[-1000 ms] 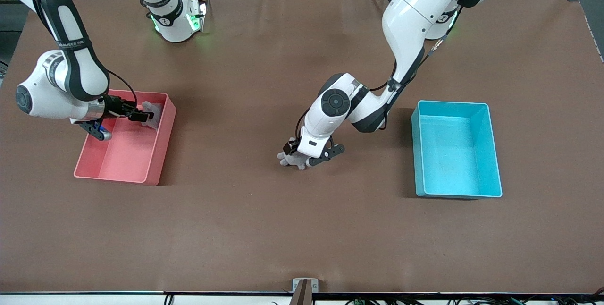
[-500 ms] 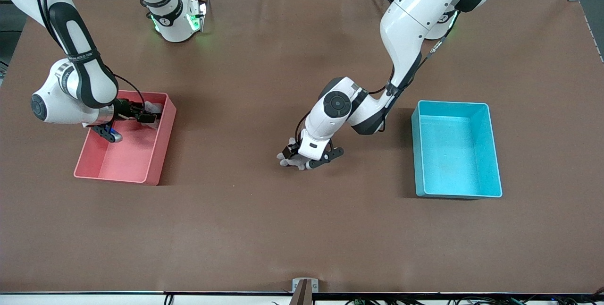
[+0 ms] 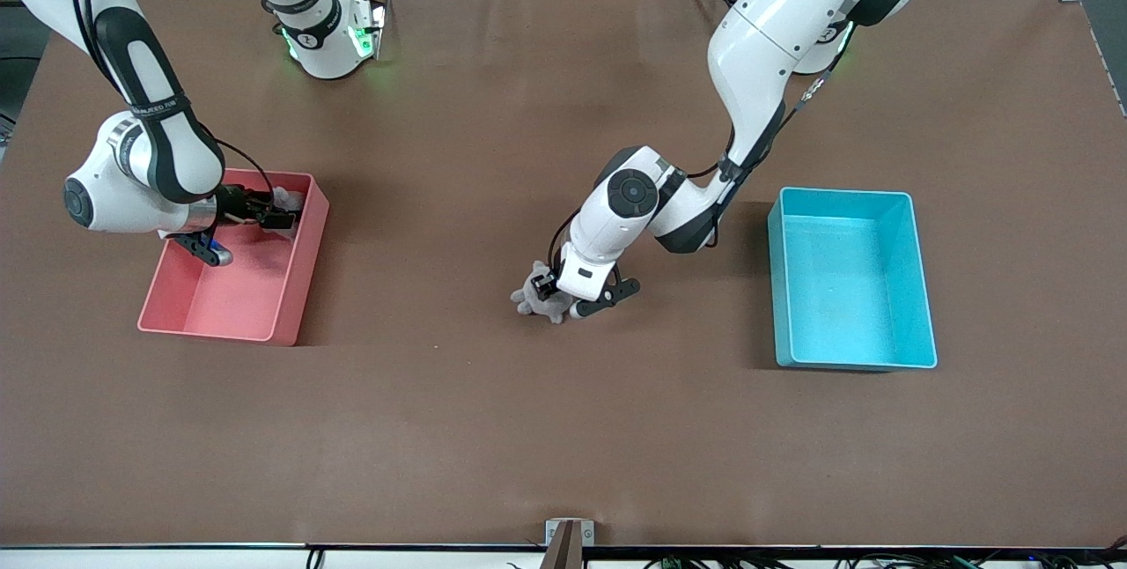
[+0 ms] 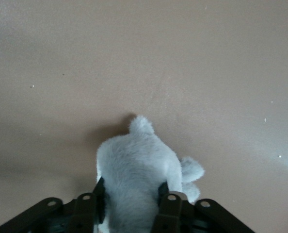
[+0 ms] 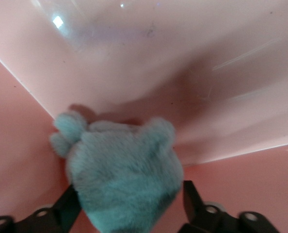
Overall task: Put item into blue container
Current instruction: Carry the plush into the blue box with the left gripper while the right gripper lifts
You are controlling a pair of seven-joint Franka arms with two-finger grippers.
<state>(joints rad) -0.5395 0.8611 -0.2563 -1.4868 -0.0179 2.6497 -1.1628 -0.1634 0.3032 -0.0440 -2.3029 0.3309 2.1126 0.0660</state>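
Reaching down to the middle of the brown table (image 3: 493, 428), the left gripper (image 3: 556, 294) had its two fingers (image 4: 169, 206) closing around the sides of a small grey plush toy (image 3: 537, 294), but it was not yet closed on the toy. The front view showed only a part of this toy beside the gripper, and there it was not possible to tell if the toy was touching the table. The left wrist view gave more: the plush body (image 4: 136, 179) sat between the dark fingers, with small rounded parts sticking out over the table surface. The blue container (image 3: 921, 287) stood toward the left arm's end of the table, well apart from the toy, and nothing was seen inside it. Toward the right arm's end stood a pink bin (image 3: 304, 274), and the right gripper (image 3: 273, 215) was low inside it, near one corner. In the front view a pale object (image 3: 287, 197) showed only partly beside that gripper. The right wrist view made it clear that this was a second plush toy (image 5: 124, 174), lying against the pink wall, with the fingers (image 5: 195, 201) standing wide on both sides of it; whether they were touching it I could not tell.
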